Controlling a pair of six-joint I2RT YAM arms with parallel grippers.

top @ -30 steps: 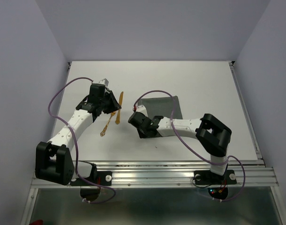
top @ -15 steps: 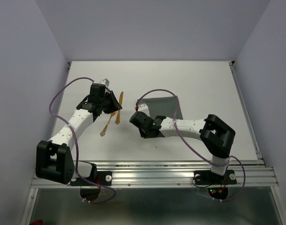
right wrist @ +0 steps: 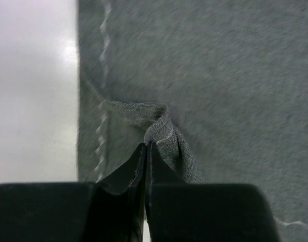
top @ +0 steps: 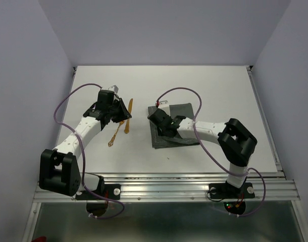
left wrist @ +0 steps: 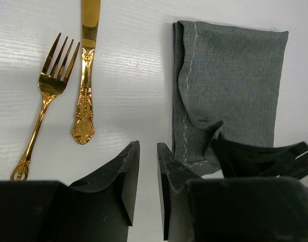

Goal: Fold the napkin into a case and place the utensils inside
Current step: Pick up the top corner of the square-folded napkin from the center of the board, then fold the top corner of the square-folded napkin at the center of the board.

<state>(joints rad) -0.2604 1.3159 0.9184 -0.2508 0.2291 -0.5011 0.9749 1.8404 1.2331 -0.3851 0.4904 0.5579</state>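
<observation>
The dark grey napkin lies folded in a flat rectangle right of centre, its pale stitched hem along the left edge. My right gripper is shut on a small raised pinch of the napkin near that left edge. Left of the cloth lie the gold utensils, a knife and a fork, side by side on the white table. My left gripper hovers just near of them, between knife and napkin. Its jaws stand narrowly open with nothing between them.
The white table ends in a metal rail at the near edge. Pale walls close in the sides and back. Purple cables loop over both arms.
My right gripper has shut on a pinch of the napkin and moved back and to the right, over the cloth. The left arm and the utensils have stayed put.
</observation>
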